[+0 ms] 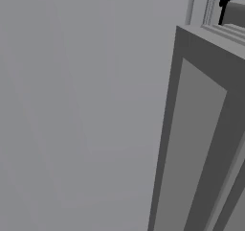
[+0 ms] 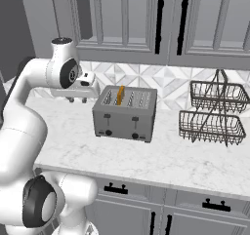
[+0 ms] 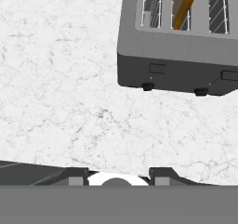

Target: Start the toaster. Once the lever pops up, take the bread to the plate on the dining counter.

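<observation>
Bread (image 2: 119, 95) stands on edge in one of the toaster (image 2: 125, 113) slots, its orange-tan top poking above the slot, which suits a slice waiting to be toasted or lifted out; in the hand view it sits in a slot with wire guides to either side (image 3: 184, 5). The toaster rests on the white marble-look surface (image 2: 161, 158) with its levers and knobs facing the robot, so the front is reachable from this side. The end effector (image 2: 77, 99) hangs high above the surface, in front of the toaster and to its left, near it but apart, with its camera looking down at the toaster's front face; that looks like a staging pose for reaching a lever or the slice. Nothing is between its fingers, but whether they stand open or closed I cannot tell. A two-tier wire basket (image 2: 213, 113) stands to the right of the toaster, well clear of the reach. Judging by this, the bread has not yet left the toaster.
</observation>
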